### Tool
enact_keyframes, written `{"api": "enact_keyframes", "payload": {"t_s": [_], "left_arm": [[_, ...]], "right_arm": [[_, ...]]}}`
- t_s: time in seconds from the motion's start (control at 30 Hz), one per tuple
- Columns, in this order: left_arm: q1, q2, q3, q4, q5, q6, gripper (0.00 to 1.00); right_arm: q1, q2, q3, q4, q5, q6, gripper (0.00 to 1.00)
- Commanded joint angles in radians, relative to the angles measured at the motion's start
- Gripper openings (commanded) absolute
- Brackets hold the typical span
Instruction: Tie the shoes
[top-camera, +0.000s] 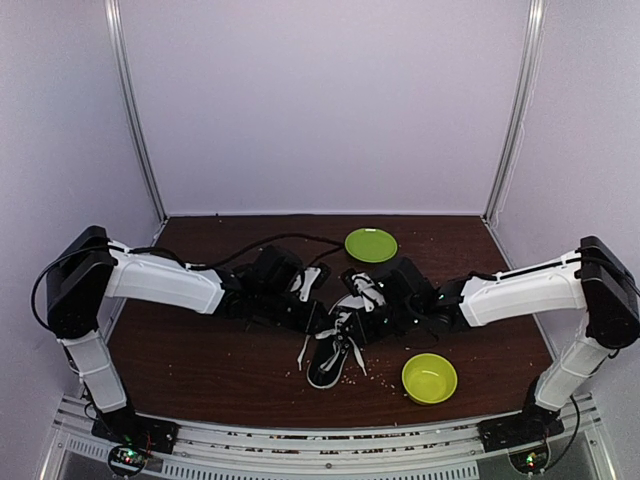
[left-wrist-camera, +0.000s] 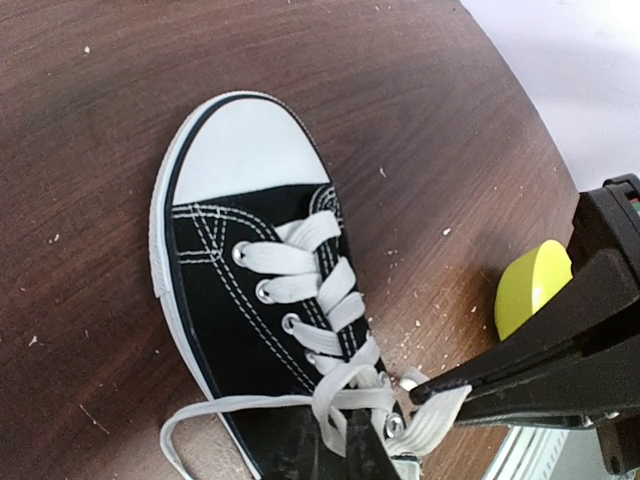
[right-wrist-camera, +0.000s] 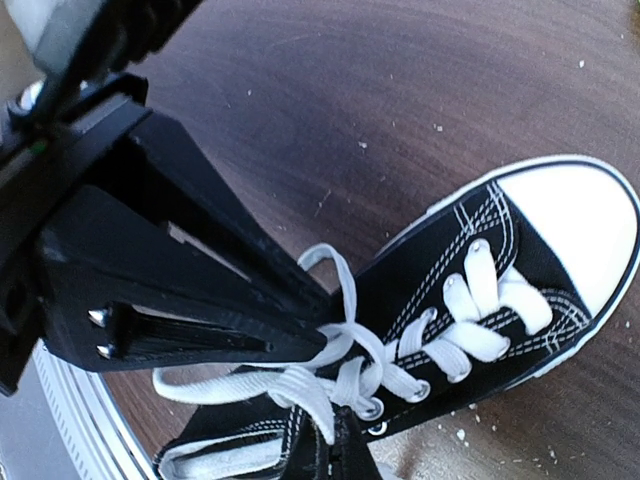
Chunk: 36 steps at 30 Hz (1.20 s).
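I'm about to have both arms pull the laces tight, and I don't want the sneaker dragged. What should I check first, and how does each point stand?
1. The sneaker sits flat on its sole on the table: ok.
2. The left gripper is shut on the laces at their crossing: ok.
3. The right gripper is shut on the laces near the top of the lacing: ok.
4. A bow is formed: not ok, only loose strands show.
5. Slack lace lies loose on the table, unsnagged: ok.
6. The green bowl stands apart from the sneaker: ok.
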Motion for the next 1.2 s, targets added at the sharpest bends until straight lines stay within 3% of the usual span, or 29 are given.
{"api": "enact_keyframes", "payload": {"t_s": [0.0,0.57,0.63,0.73,0.93,1.17], "left_arm": [[0.005,0.026,0.017,0.027,0.029,-0.012,0.16],[0.005,0.079,0.027,0.058,0.063,-0.034,0.20],[0.005,0.083,0.027,0.074,0.068,-0.033,0.15],[0.005,0.071,0.008,0.120,0.060,-0.036,0.00],[0.005,-0.014,-0.086,0.245,0.003,-0.004,0.00],[0.004,-0.024,-0.108,0.272,0.023,0.029,0.00]], "right_arm": [[0.012,-0.013,-0.040,0.010,-0.007,0.024,0.00],[0.020,-0.024,-0.063,0.028,-0.006,0.037,0.00],[0.019,-0.027,-0.066,0.028,-0.006,0.037,0.00],[0.021,-0.036,-0.071,0.023,-0.004,0.041,0.00],[0.027,-0.079,-0.085,-0.016,0.017,0.066,0.00],[0.028,-0.089,-0.066,-0.055,0.060,0.112,0.00]]}}
